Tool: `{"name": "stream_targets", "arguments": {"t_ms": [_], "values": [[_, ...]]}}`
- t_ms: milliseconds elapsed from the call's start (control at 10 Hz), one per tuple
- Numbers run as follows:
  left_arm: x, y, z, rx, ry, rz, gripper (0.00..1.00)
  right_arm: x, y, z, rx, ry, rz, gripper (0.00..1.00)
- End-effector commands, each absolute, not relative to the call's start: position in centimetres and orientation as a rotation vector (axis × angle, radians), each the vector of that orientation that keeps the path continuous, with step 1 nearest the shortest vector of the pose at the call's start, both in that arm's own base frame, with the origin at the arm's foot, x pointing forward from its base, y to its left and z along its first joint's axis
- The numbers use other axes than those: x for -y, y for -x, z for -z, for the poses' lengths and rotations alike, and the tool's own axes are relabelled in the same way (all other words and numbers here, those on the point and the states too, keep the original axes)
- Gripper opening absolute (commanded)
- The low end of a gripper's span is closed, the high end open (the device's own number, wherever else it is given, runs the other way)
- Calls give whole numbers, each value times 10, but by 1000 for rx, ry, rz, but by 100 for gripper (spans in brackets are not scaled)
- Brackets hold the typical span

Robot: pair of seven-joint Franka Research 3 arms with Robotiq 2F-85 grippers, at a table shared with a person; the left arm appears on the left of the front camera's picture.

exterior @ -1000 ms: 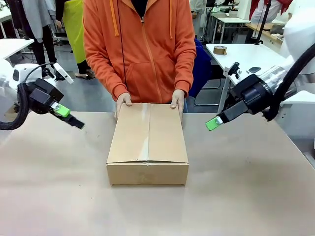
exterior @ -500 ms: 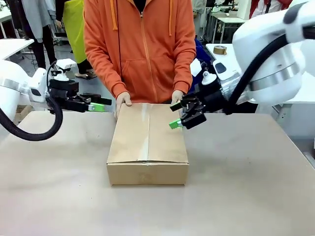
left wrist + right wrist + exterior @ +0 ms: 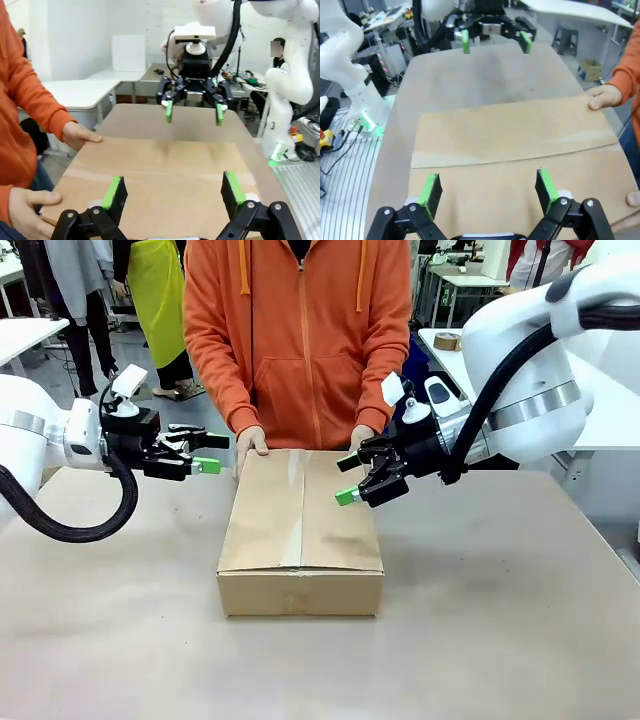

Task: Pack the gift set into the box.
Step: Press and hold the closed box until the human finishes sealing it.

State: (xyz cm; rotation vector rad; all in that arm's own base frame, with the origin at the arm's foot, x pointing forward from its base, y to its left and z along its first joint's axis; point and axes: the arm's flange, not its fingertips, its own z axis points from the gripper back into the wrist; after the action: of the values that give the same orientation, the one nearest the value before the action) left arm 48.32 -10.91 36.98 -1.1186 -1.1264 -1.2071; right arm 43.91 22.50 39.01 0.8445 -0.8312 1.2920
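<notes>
Box: the box point(image 3: 300, 515) is sitting mid-surface point(image 3: 120, 600), long side running near to far; its top flaps are lying flat and closed, meeting along a seam
Gift set: I am judging that it is lying inside the box, since the flaps are covering the contents; I cannot confirm it
Done: packing and flap folding are looking finished
Left: perhaps sealing; I cannot tell whether the seam is already carrying tape
Person: the person's hands point(image 3: 251, 443) are resting on the far edge, one at each far corner, seemingly steadying the box
Left arm: my left gripper point(image 3: 212, 453) is hovering beside the far left corner, pointing right across the top; fingers spread, grasping nothing
Right arm: my right gripper point(image 3: 346, 480) is hovering at the right edge toward the far end, pointing left; fingers spread, grasping nothing; both are facing each other across the box, apparently not touching it
</notes>
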Motion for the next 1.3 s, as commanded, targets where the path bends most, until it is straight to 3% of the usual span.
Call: {"name": "stream_targets", "arguments": {"t_ms": [0,300,700,1200], "values": [[130,-482,-354,1292,971,1232,100,-219,-468,-356,931,-996,-1264,100],[153,-502,-332,1353,820,1275,100,-215,-488,-330,961,-1119,-1192,100],[174,-518,-307,1216,923,1220,100,-237,-500,-305,1014,-972,-1290,100],[170,-526,-289,1115,802,1348,100,-222,-510,-281,933,-876,-1222,100]]}}
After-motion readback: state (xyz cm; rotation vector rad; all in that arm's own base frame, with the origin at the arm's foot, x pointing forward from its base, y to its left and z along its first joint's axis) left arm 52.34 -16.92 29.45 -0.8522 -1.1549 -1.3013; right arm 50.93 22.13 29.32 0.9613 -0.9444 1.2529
